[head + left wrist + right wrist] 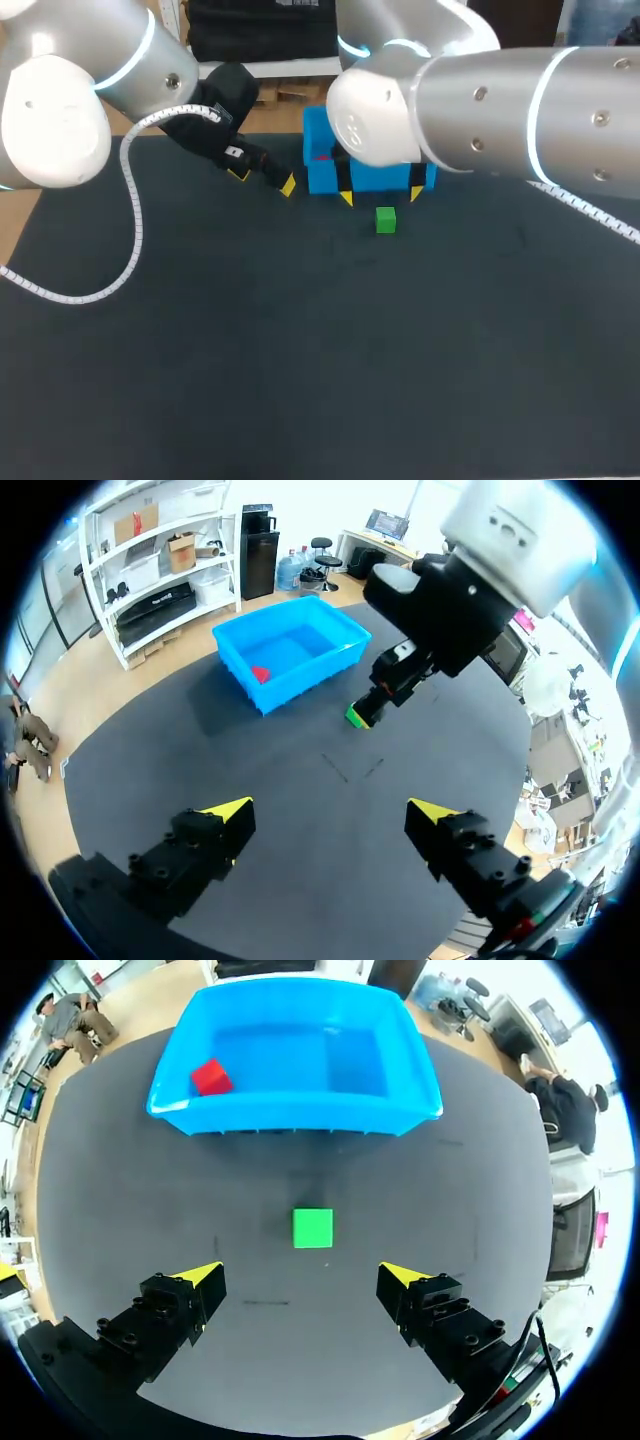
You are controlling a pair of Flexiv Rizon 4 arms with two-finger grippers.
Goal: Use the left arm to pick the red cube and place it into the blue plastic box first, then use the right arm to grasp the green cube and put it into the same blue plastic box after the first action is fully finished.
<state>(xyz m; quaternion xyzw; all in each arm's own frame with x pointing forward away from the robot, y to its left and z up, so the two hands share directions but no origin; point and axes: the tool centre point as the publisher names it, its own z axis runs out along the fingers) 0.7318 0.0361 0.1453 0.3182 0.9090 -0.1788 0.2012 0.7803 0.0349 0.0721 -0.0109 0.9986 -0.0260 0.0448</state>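
In the head view the left arm (pixel 60 90) comes in from 10 o'clock, and a white coiled cable (pixel 130 215) loops off it over the dark desk (pixel 300 350). The left jaws stand wide and hold nothing. They hang above the desk at 9 o'clock of the blue box (pixel 318 128), with their yellow fingertips (pixel 288 186) near its wall but apart from it. The red cube (pixel 211 1077) lies inside the box on its floor, close to a corner; in the head view it shows as a sliver toward the box's 9 o'clock side. The green cube (pixel 386 220) sits on the desk at 5 o'clock of the box, near it but not touching. The right arm (pixel 520 100) enters from 3 o'clock and reaches across the box. The right jaws are wide and empty, hanging above the desk at the box's 6 o'clock wall. In the right wrist view the green cube lies just ahead of them, in line with the gap between the 2 fingers and touched by neither.
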